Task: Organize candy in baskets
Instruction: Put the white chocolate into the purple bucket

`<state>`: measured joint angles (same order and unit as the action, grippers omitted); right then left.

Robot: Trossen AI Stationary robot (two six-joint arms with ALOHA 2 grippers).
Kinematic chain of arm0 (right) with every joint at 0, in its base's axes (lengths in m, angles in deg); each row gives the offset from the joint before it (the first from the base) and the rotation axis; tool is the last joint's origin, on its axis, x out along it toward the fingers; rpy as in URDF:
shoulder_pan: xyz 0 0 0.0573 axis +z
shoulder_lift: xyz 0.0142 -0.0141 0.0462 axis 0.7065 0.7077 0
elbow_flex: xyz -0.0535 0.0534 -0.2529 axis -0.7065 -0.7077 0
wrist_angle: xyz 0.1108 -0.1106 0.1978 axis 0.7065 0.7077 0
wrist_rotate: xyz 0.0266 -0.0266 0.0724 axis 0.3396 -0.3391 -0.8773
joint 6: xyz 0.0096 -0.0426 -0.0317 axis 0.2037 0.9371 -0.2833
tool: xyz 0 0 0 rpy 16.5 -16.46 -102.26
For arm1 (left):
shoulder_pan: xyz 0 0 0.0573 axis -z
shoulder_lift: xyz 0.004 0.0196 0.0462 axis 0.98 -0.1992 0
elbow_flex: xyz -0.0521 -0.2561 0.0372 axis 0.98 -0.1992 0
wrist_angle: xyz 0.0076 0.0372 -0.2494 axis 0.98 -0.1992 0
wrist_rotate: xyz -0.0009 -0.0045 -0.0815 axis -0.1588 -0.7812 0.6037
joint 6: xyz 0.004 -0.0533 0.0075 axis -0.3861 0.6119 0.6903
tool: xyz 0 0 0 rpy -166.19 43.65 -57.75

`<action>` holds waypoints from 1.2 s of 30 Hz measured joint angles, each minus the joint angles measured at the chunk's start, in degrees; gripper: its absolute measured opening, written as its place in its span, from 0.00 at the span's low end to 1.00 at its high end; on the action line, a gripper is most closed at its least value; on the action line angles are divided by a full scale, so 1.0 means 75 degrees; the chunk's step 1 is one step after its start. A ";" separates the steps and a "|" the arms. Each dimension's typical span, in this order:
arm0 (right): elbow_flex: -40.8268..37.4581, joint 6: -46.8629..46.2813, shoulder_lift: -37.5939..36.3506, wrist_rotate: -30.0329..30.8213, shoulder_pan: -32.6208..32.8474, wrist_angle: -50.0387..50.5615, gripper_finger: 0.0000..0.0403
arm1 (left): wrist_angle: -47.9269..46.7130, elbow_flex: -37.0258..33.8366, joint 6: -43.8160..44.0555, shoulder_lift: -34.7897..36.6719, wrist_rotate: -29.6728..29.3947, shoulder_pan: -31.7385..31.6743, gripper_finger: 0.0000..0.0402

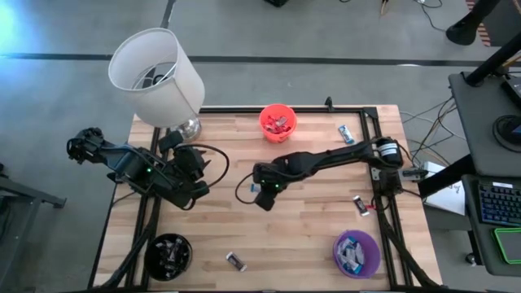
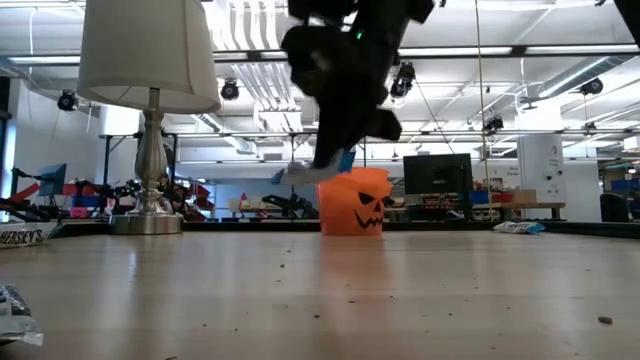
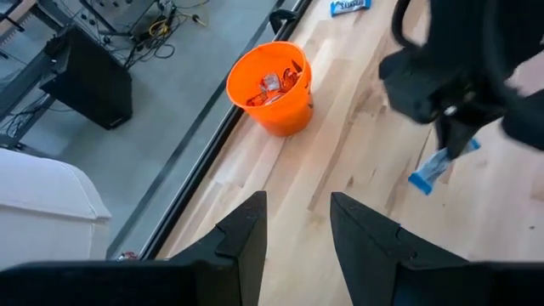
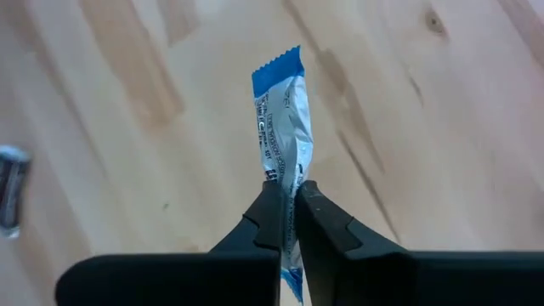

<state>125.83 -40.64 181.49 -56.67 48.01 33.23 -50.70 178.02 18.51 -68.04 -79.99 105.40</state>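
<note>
The right gripper (image 4: 287, 197) was closed on a blue candy (image 4: 283, 119), pinching the wrapper near one end so that the serrated blue end stood out beyond the fingertips. In the high view this gripper (image 1: 262, 195) hung over the middle of the table (image 1: 309, 236), with its arm reaching in from the right edge. In the low view the candy (image 2: 318, 166) was clear of the surface, in front of the orange basket (image 2: 353, 202). The left wrist view showed the same candy (image 3: 440, 165) hanging below the right gripper (image 3: 456, 140), apart from the orange basket (image 3: 270, 85). The orange basket (image 1: 278, 122) stood at the far edge, near its middle, and contained red and silver candies. The purple basket (image 1: 356, 253) stood at the near right corner and held light-wrapped candies. The black basket (image 1: 168, 254) stood at the near left corner and held dark candies. Loose candies lay on the table: one (image 1: 347, 133) near the far right corner, one (image 1: 361, 205) by the right edge, and one (image 1: 236, 260) at the near edge. The left gripper (image 3: 297, 225) waited over the left side of the table with its fingers parted and nothing between them. A lamp (image 1: 159, 77) stood at the far left corner.
</note>
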 joint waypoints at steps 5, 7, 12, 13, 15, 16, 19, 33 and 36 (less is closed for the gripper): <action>0.0003 0.0005 -0.0285 0.0013 0.0060 0.0135 0.03 | -0.0002 0.0000 -0.0120 0.0000 -0.0003 0.0000 0.28; 0.0003 -0.0006 -0.0344 0.0018 0.0063 0.0165 0.03 | 0.0000 0.0000 -0.0198 0.0000 -0.0002 0.0000 0.28; 0.0003 -0.0010 -0.0577 -0.0012 0.0151 0.0875 0.03 | 0.0000 0.0000 -0.0222 0.0000 -0.0001 0.0000 0.28; 0.0003 -0.0026 -0.0634 -0.0015 0.0190 0.1178 0.03 | -0.0001 0.0000 -0.0222 0.0000 -0.0003 0.0000 0.28; 0.0003 -0.0080 -0.0745 -0.0017 0.0299 0.1885 0.03 | 0.0000 0.0000 -0.0222 0.0000 0.0000 0.0000 0.28; 0.0003 -0.0128 -0.0807 -0.0015 0.0377 0.2230 0.03 | 0.0000 0.0000 -0.0222 0.0000 0.0000 0.0000 0.28; 0.0003 -0.0362 -0.1056 -0.0020 0.0660 0.3207 0.03 | 0.0000 0.0000 -0.0222 0.0000 0.0000 0.0000 0.28; 0.0006 -0.3200 -0.2829 -0.0079 0.2455 0.4507 0.03 | -0.0001 0.0000 -0.0222 -0.0003 0.0283 0.0000 0.28; 0.0015 -0.4139 -0.3104 -0.0062 0.3044 0.4515 0.03 | 0.0000 0.0000 -0.0222 -0.0003 0.0283 -0.0001 0.28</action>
<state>125.93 -71.68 158.21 -57.14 70.84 67.09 -50.70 178.02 16.85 -68.06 -77.87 105.40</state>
